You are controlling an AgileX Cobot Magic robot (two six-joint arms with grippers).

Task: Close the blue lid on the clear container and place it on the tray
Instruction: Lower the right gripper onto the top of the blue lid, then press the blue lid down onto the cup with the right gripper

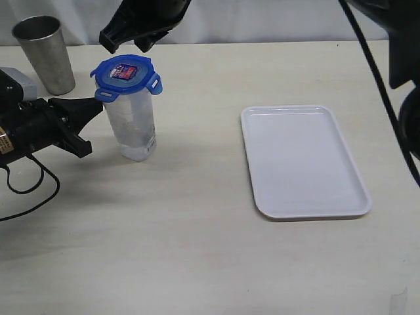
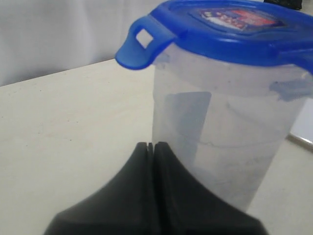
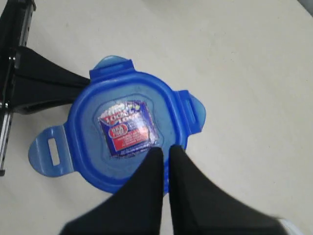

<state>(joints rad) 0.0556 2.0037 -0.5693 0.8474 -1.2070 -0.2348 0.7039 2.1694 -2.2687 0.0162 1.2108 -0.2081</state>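
Note:
The clear container (image 1: 134, 125) stands upright on the table, left of centre, with the blue lid (image 1: 126, 75) resting on top, sticker side up. Several of the lid's flaps stick outward. My left gripper (image 1: 97, 106) is shut and empty; its tips point at the container's side and lie close beside it. In the left wrist view the gripper (image 2: 151, 145) shows closed jaws in front of the container (image 2: 230, 147) and lid (image 2: 220, 34). My right gripper (image 1: 125, 42) hovers just above the lid, shut with nothing in it. In the right wrist view its tips (image 3: 166, 149) sit over the lid (image 3: 122, 132). The tray (image 1: 302, 161) lies to the right.
A grey metal cup (image 1: 46, 52) stands at the back left, behind the left arm. Black cables trail over the table's left edge (image 1: 26, 190). The right arm's body and cable hang along the far right (image 1: 394, 79).

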